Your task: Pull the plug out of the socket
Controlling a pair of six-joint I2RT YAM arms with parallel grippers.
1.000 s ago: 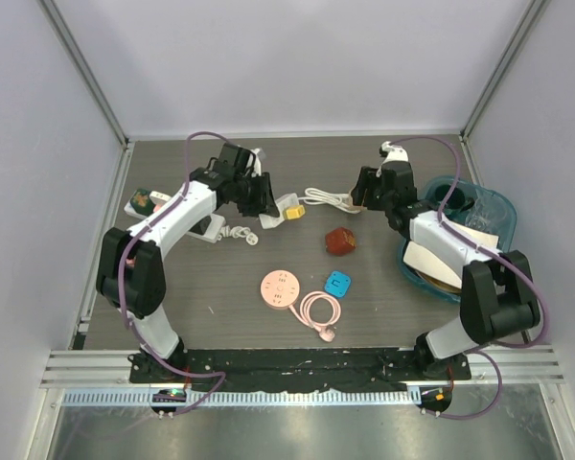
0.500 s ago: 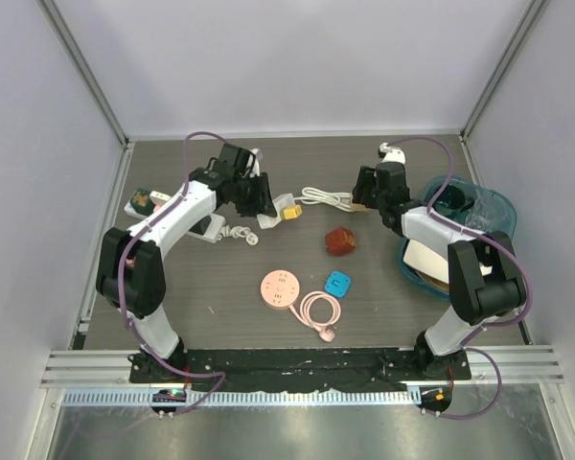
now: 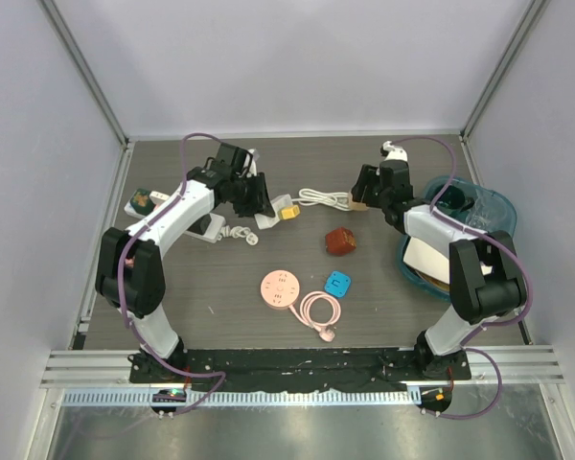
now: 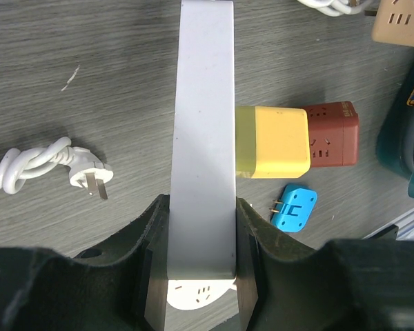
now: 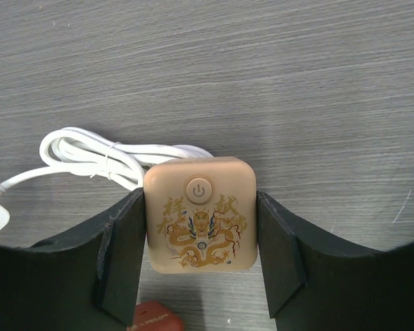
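Note:
My left gripper (image 4: 201,207) is shut on a long white socket bar (image 4: 205,124) and holds it edge-up. A yellow plug block (image 4: 272,141) sits plugged into the bar's right side. In the top view the bar (image 3: 267,215) and the yellow plug (image 3: 288,212) are at the back centre-left, under the left gripper (image 3: 257,199). My right gripper (image 5: 200,200) is closed around a beige square socket cube (image 5: 200,215) with a dragon print and a power button. Both pads touch its sides. The white bar's cable (image 5: 103,158) coils to the cube's left.
A dark red cube adapter (image 3: 341,241) and a blue plug (image 3: 338,283) lie mid-table. A pink round socket (image 3: 280,288) with a coiled pink cable (image 3: 318,311) lies nearer. A teal basin (image 3: 498,203) is at the right. A white cable plug (image 4: 86,178) lies left of the bar.
My left gripper has shifted slightly left with the white bar and the yellow plug. My right arm's elbow has swung in, and its gripper stays at the beige cube.

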